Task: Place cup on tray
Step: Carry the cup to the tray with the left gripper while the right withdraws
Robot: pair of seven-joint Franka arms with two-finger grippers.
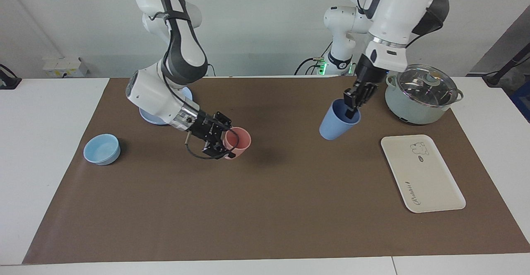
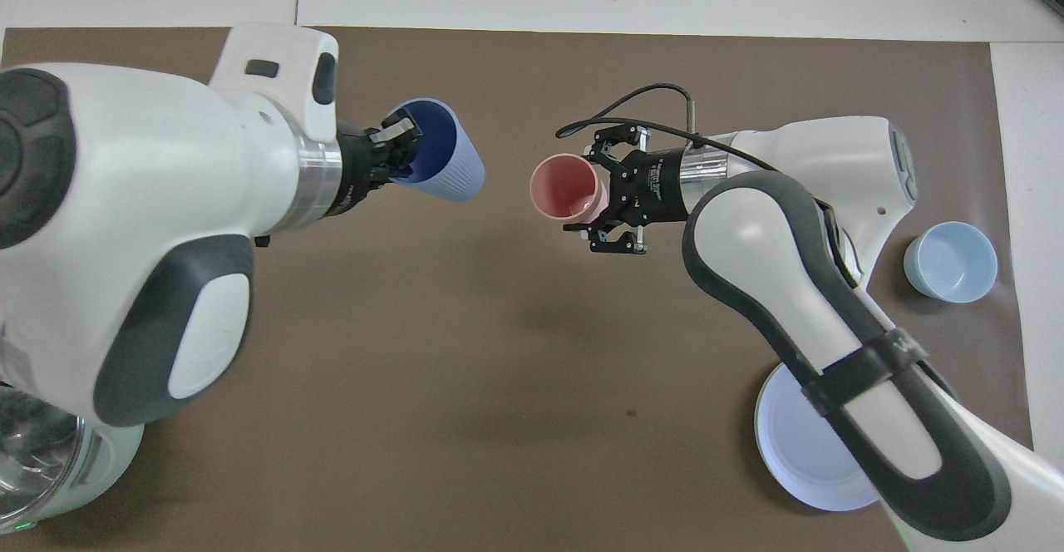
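Observation:
The blue cup hangs tilted in the air over the mat, beside the tray and toward the table's middle. My left gripper is shut on its rim, one finger inside the cup. The cup and left gripper also show in the overhead view. The cream tray with the bear drawing lies flat at the left arm's end; the left arm hides it in the overhead view. My right gripper is shut on a pink tumbler low over the mat's middle, as the overhead view shows for gripper and tumbler.
A lidded pot stands nearer to the robots than the tray. A light-blue bowl sits at the right arm's end. A round blue plate lies under the right arm. A brown mat covers the table.

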